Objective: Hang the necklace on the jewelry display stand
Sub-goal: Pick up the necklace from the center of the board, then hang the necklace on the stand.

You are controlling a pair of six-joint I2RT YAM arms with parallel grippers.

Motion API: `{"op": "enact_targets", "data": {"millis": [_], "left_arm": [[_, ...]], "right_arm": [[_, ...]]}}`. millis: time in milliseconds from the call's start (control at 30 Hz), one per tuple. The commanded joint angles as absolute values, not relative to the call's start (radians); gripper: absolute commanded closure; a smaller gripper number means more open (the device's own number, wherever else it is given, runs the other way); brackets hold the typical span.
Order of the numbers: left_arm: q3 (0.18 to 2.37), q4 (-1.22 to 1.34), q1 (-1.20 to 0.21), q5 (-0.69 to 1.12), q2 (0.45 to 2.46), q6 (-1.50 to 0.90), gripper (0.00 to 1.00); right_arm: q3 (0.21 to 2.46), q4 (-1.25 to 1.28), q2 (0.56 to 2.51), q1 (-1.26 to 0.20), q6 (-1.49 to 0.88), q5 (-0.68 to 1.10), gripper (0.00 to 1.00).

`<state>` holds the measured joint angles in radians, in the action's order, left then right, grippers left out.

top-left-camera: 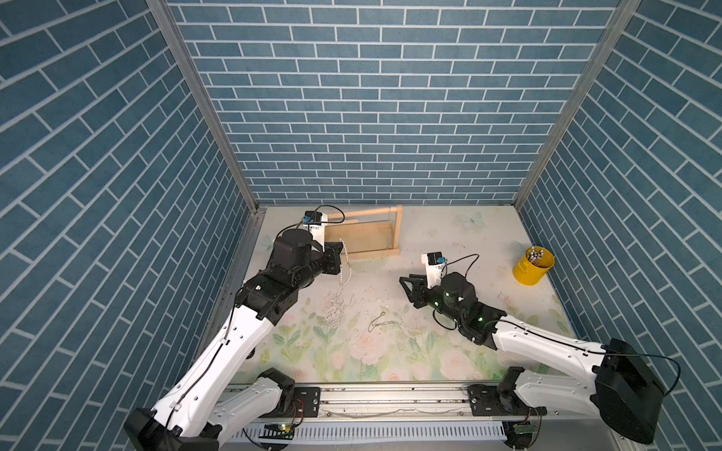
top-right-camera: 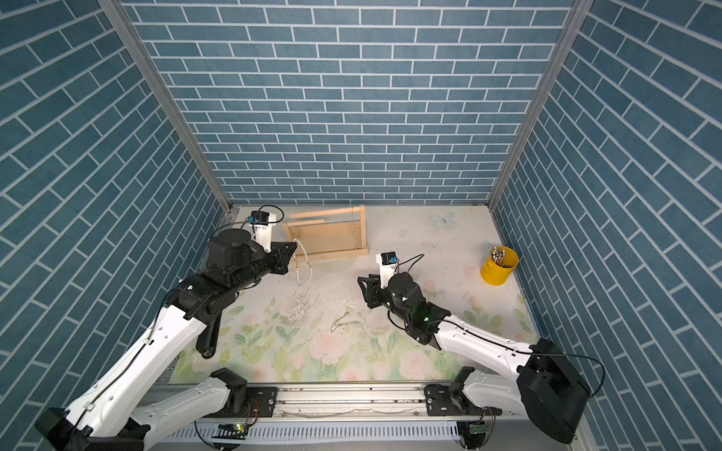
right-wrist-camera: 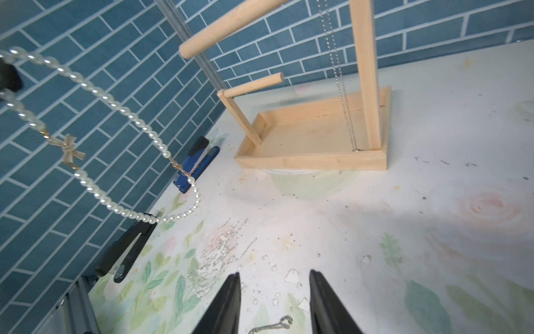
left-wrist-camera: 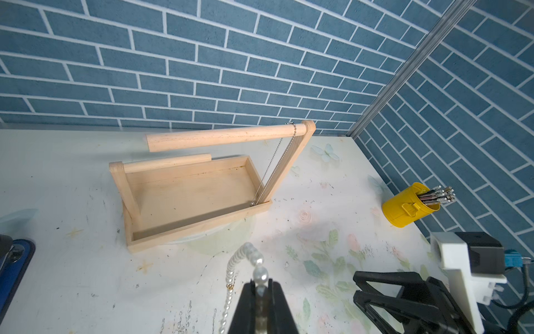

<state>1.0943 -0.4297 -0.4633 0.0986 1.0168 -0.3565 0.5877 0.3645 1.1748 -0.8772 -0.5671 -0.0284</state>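
Here, blue brick walls (top-left-camera: 371, 117) enclose a scuffed floral tabletop (top-left-camera: 449, 242).

pearl necklace (left-wrist-camera: 260, 274) dangling (looped), pale wooden stand (left-wrist-camera: 225, 138) upright

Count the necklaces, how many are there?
3: the pearl necklace dangles from the left gripper, a silver chain hangs on the wooden stand, a thin chain lies on the mat.

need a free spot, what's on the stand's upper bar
A thin silver chain hangs over the upper bar of the jewelry display stand beside the tall upright; the rest looks bare. Its far side is hidden.
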Motion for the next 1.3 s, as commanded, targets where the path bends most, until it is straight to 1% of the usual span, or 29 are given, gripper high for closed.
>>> {"op": "enact_targets", "data": {"millis": [0, 67, 133, 200, 333, 433, 533, 633, 667, 767, 867, 933, 967, 1100, 1267], "left_arm": [[1.117, -0.468, -0.439, 0.131, 1.049, -0.336, 1.0], [1.124, -0.472, -0.416, 0.162, 1.066, -0.326, 1.0], [1.131, -0.479, -0.388, 0.184, 1.076, -0.317, 1.0], [1.138, -0.483, -0.357, 0.224, 1.082, -0.309, 1.0], [1.154, -0.493, -0.318, 0.301, 1.069, -0.282, 1.0], [1.175, -0.525, -0.301, 0.31, 1.063, -0.263, 1.0], [1.196, -0.558, -0.268, 0.321, 1.064, -0.253, 1.0], [1.208, -0.573, -0.249, 0.342, 1.059, -0.252, 1.0], [1.208, -0.574, -0.246, 0.345, 1.056, -0.253, 1.0], [1.208, -0.58, -0.24, 0.359, 1.047, -0.249, 1.0], [1.208, -0.589, -0.232, 0.354, 1.043, -0.247, 1.0], [1.211, -0.596, -0.221, 0.336, 1.041, -0.248, 1.0], [1.211, -0.597, -0.217, 0.328, 1.04, -0.249, 1.0], [1.205, -0.579, -0.213, 0.276, 1.044, -0.269, 1.0], [1.189, -0.504, -0.212, 0.235, 1.068, -0.307, 1.0]], "right_arm": [[0.638, 0.426, 1.21, -0.884, -0.526, 0.061, 0.57], [0.684, 0.45, 1.253, -0.885, -0.495, 0.069, 0.57], [0.754, 0.466, 1.314, -0.888, -0.453, 0.117, 0.57], [0.844, 0.479, 1.398, -0.889, -0.406, 0.151, 0.57], [1.045, 0.515, 1.585, -0.898, -0.337, 0.283, 0.57], [1.211, 0.488, 1.723, -0.917, -0.276, 0.355, 0.56], [1.383, 0.402, 1.837, -0.933, -0.208, 0.376, 0.56], [1.489, 0.368, 1.908, -0.937, -0.185, 0.359, 0.56], [1.507, 0.368, 1.922, -0.936, -0.181, 0.353, 0.57], [1.551, 0.376, 1.959, -0.937, -0.168, 0.352, 0.68], [1.586, 0.36, 1.987, -0.936, -0.153, 0.35, 0.86], [1.602, 0.348, 1.999, -0.937, -0.137, 0.332, 0.96], [1.608, 0.342, 2.004, -0.937, -0.13, 0.319, 0.99], [1.66, 0.337, 2.038, -0.936, -0.1, 0.271, 1.0], [1.851, 0.305, 2.137, -0.934, -0.034, 0.234, 0.99]]}}
